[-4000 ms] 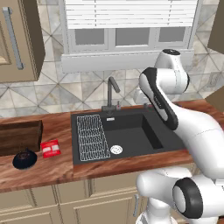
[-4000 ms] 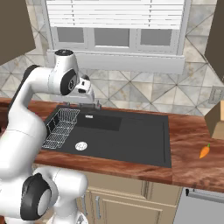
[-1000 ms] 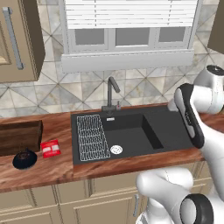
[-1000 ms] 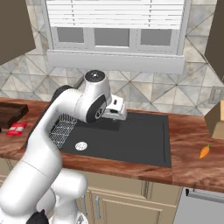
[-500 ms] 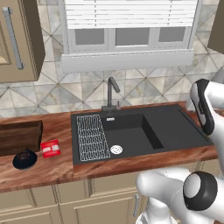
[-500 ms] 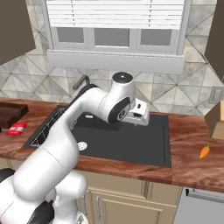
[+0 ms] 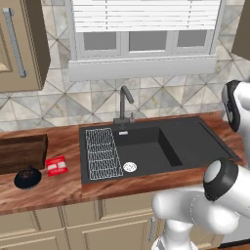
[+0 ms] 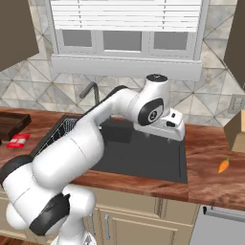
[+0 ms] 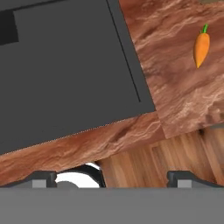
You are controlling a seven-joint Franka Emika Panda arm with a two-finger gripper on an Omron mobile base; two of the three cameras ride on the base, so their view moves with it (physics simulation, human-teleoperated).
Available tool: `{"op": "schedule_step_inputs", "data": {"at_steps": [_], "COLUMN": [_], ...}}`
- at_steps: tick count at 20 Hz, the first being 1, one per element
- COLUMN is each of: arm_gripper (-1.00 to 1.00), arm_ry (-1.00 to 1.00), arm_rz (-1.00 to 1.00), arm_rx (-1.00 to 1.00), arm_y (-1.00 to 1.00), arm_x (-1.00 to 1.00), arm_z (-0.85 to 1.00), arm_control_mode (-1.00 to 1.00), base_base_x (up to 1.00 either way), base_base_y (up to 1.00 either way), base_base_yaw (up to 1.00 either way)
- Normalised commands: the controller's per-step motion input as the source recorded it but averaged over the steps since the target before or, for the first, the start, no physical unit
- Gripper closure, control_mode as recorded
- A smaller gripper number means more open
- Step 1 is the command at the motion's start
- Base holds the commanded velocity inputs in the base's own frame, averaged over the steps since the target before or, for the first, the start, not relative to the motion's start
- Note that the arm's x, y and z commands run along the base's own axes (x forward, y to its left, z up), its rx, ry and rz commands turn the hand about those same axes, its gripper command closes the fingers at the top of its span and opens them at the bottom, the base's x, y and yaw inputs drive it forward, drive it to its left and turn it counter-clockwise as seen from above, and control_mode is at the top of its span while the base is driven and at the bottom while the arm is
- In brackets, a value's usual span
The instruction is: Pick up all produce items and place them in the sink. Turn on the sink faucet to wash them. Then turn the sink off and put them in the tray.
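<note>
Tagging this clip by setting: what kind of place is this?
A rendered home kitchen: a black sink with faucet set in a wooden counter, cabinets below, a blinded window above.

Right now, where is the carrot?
The carrot lies on the wooden counter right of the sink, near a cardboard box; in the hand view it sits upper right.

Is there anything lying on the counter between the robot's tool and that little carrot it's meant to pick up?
Nothing visible does. In the hand view the carrot lies alone on bare wooden counter, just past the edge of the sink. In the right base view a tan box sits behind it, off the direct path.
</note>
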Motion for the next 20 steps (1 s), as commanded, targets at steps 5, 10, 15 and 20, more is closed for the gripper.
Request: {"op": "schedule_step_inputs", "data": {"at_steps": [5,10,15,20], "arm_gripper": [-1.0,-1.0,-1.0,-1.0], "arm_ry": [0.17,0.05,0.0,0.0], "arm_rz": [-0.19,-0.18,-0.16,-0.1], "arm_rx": [0.0,0.0,0.0,0.0], "arm_y": [-0.6,-0.56,-0.56,-0.54], "arm_x": [0.0,0.0,0.0,0.01], "arm_z": [0.0,-0.08,-0.13,-0.21], "arm_control_mode": [-1.0,-1.0,-1.0,-1.0], "base_base_x": [0.0,0.0,0.0,0.0], "base_base_y": [0.0,0.0,0.0,0.0], "base_base_yaw": [0.0,0.0,0.0,0.0]}}
